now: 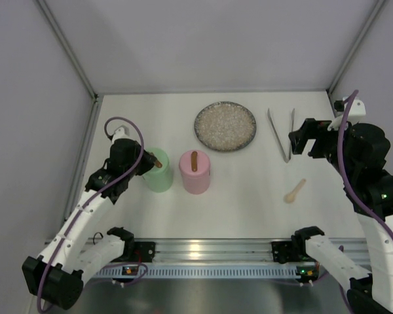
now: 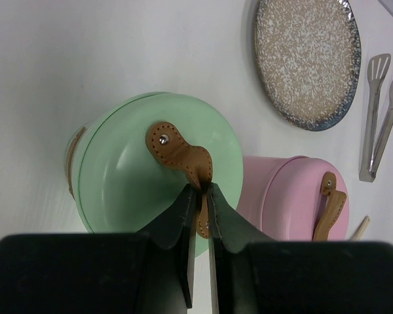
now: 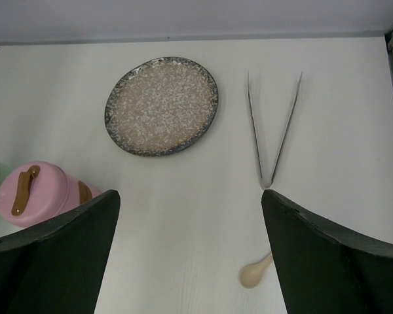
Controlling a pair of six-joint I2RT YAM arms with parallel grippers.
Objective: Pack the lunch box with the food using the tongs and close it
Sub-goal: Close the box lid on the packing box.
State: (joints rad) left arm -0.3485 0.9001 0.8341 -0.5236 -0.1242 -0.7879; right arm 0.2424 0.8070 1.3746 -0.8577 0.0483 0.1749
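The lunch box shows as two round containers with lids on, one green (image 1: 160,173) (image 2: 150,163) and one pink (image 1: 194,172) (image 2: 291,196) (image 3: 36,193). Each lid carries a brown leather strap. My left gripper (image 1: 149,163) (image 2: 201,190) is shut on the green lid's strap (image 2: 183,152). The silver tongs (image 1: 281,134) (image 3: 270,131) (image 2: 378,118) lie in a narrow V on the table at the right. My right gripper (image 1: 302,140) (image 3: 190,195) hovers open high above the table, holding nothing. No food is in view.
A speckled grey plate (image 1: 225,125) (image 3: 162,104) (image 2: 308,59) lies bare behind the containers. A small wooden spoon (image 1: 295,191) (image 3: 255,272) rests at the near right. Enclosure walls and metal posts bound the table on three sides.
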